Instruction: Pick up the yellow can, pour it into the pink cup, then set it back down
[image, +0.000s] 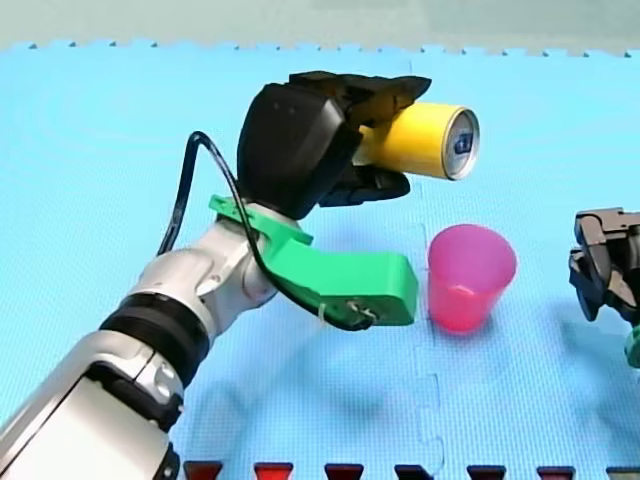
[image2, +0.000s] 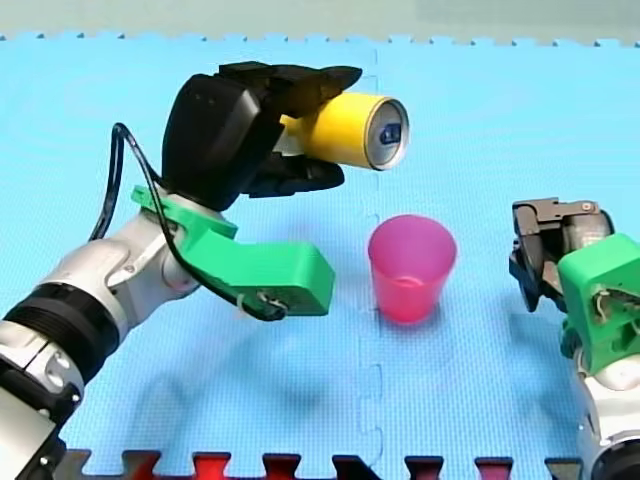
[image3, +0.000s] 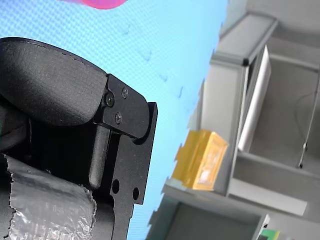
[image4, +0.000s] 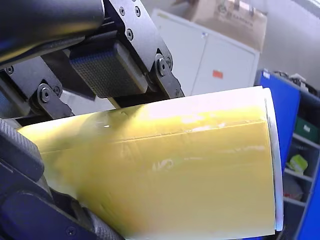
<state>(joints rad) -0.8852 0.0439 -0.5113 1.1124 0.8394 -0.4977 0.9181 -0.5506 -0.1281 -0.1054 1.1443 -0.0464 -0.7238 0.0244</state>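
My left hand (image: 375, 140) is shut on the yellow can (image: 428, 141), holding it in the air on its side, its silver top facing right and slightly down. The can's top hangs above and a little left of the pink cup (image: 468, 275), which stands upright on the blue mat. The second wrist view shows the yellow can (image4: 165, 170) close up, with black fingers (image4: 107, 70) pressed on it. My right hand (image2: 545, 255) is at the right edge near the mat, right of the cup, holding nothing.
The blue foam mat (image: 100, 180) covers the work surface, with a seam running in front of the cup. A green bracket (image: 340, 280) on my left wrist hangs just left of the cup. Grey shelving with a yellow box (image3: 202, 160) appears in the first wrist view.
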